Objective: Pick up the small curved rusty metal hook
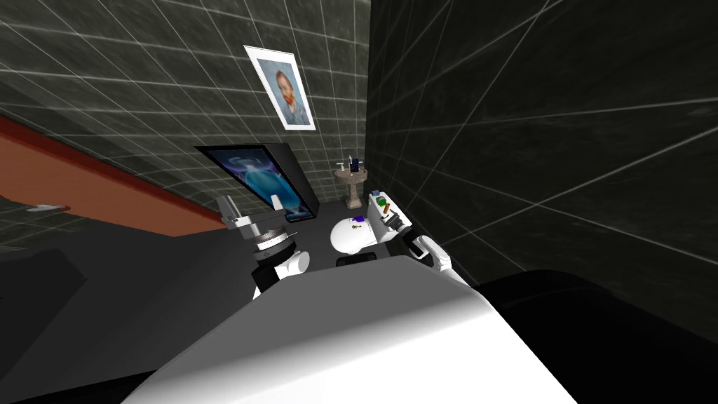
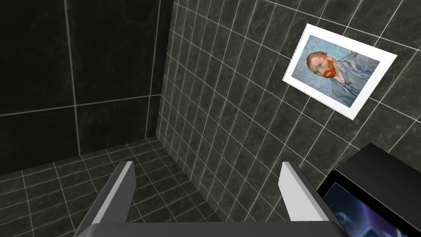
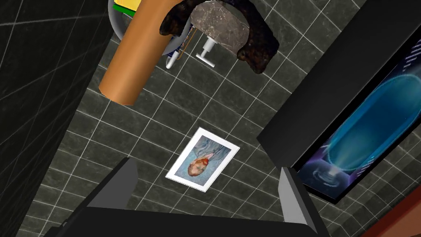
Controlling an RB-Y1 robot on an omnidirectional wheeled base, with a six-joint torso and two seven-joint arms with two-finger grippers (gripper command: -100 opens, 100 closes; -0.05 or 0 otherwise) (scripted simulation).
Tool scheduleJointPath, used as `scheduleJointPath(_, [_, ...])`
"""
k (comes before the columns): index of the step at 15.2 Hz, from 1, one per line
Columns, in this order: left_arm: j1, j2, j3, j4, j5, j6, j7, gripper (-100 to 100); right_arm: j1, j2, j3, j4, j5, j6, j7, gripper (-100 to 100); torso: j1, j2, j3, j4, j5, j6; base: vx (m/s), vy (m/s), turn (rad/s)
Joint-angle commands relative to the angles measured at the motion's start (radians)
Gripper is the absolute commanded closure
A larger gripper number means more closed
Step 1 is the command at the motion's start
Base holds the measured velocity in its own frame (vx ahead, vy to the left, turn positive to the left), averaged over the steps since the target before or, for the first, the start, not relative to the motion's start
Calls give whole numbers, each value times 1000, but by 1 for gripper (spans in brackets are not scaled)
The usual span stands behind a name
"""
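In the right wrist view a dark brown, rough, curved hook (image 3: pixel 257 43) arches just ahead of my right gripper (image 3: pixel 207 177), beyond its fingertips. The fingers stand wide apart with nothing between them. An orange cylinder (image 3: pixel 131 53) lies close beside the hook. The head view places the right gripper (image 1: pixel 388 221) at the white toilet tank (image 1: pixel 376 202), where small green and orange items (image 1: pixel 384 206) rest on the lid. My left gripper (image 1: pixel 228 209) is raised to the left of the toilet; in its own view the left gripper (image 2: pixel 207 173) is open and empty.
A white toilet bowl (image 1: pixel 345 242) with a small purple item (image 1: pixel 357 221) sits below the tank. A pedestal sink (image 1: pixel 350 179) stands in the corner behind it. A black cabinet with a glowing blue screen (image 1: pixel 270 184) leans at the left. Dark tiled walls close in on the right.
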Motion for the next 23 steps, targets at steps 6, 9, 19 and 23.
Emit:
scheduleJointPath(6, [0, 0, 0, 0, 0, 0, 0, 0, -8, -51, 1, 64, 129, 32, 140, -100, 0, 0, 0, 0, 0, 0, 7, 41, 49])
scheduleJointPath(9, [0, 0, 0, 0, 0, 0, 0, 0, -11, -62, 1, 79, 159, 40, 173, -100, 0, 0, 0, 0, 0, 0, 8, 37, 51])
scheduleJointPath(19, [0, 0, 0, 0, 0, 0, 0, 0, -24, -118, 4, 158, 314, 78, 333, -100, -1, 0, 0, 0, 0, 0, 6, 37, 44])
scheduleJointPath(23, [0, 0, 0, 0, 0, 0, 0, 0, -17, -122, -1, 171, 280, 68, 399, -100, -1, 0, 0, 0, 0, 0, 13, 22, 14])
